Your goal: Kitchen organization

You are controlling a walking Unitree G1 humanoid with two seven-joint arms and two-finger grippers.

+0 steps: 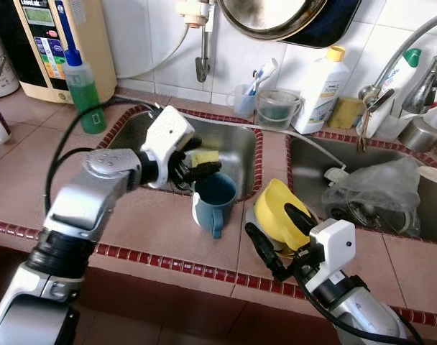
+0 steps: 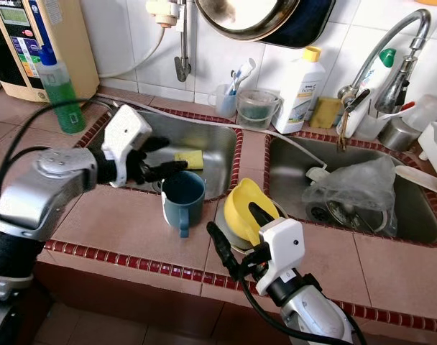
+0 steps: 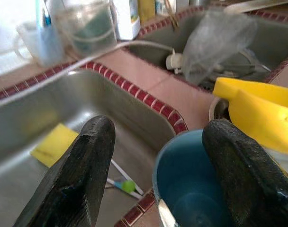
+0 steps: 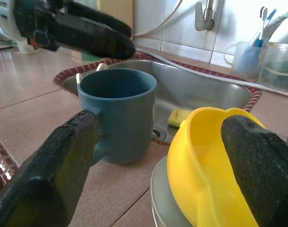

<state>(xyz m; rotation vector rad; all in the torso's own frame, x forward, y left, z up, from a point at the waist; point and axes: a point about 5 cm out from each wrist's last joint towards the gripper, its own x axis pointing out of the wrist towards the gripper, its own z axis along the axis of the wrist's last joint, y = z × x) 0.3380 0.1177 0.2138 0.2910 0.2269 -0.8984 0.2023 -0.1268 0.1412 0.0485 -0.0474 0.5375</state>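
A blue mug [image 1: 215,203] stands upright on the tiled counter at the front rim of the left sink [image 1: 236,136], handle towards me. My left gripper [image 1: 199,159] hovers open just above the mug's far rim, over the sink; one finger is over the mug [image 3: 191,194] and the other over the sink in the left wrist view. To the right, a yellow bowl [image 1: 278,212] lies tilted on a grey plate [image 4: 159,189]. My right gripper [image 1: 277,231] is open at the counter's front edge, one finger over the bowl and one beside it, holding nothing.
A yellow sponge [image 1: 206,156] and a small brush lie in the left sink. The right sink [image 1: 305,154] holds a crumpled plastic bag [image 1: 376,188]. A green bottle [image 1: 83,86], a white bottle [image 1: 320,90], a clear jug [image 1: 277,108] and the faucet [image 1: 409,43] line the back.
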